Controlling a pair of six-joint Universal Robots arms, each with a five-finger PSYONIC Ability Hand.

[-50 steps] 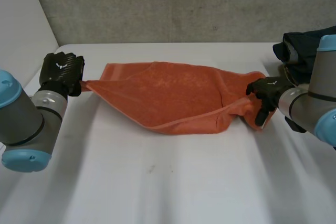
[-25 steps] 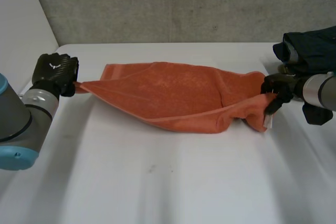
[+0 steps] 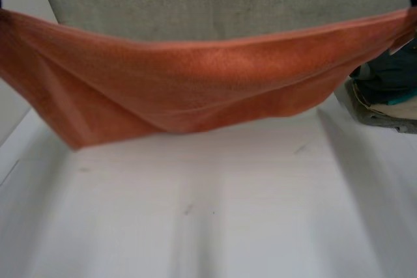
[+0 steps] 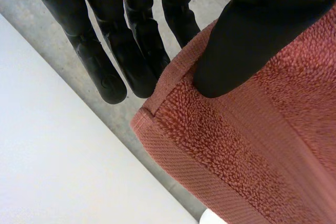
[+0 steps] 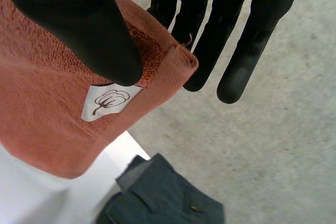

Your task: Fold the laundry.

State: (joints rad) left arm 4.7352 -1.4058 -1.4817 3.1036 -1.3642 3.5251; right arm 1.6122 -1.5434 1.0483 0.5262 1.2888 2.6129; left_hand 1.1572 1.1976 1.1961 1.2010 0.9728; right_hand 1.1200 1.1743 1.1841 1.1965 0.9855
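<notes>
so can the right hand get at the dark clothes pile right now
Probably not yet: the right hand is pinching a corner of the orange towel, beside its label. The dark clothes lie nearby with nothing in between, so it would have to let go first.

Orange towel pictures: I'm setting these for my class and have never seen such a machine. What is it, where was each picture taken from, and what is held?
It is a robot with two arms, each ending in a black hand. The wide picture comes from a camera between the arms, looking down at the white table. The orange towel hangs stretched above it, and dark clothes lie at the right. The other two pictures come from wrist cameras. The left hand pinches one towel corner. The right hand pinches the corner with a white label.
</notes>
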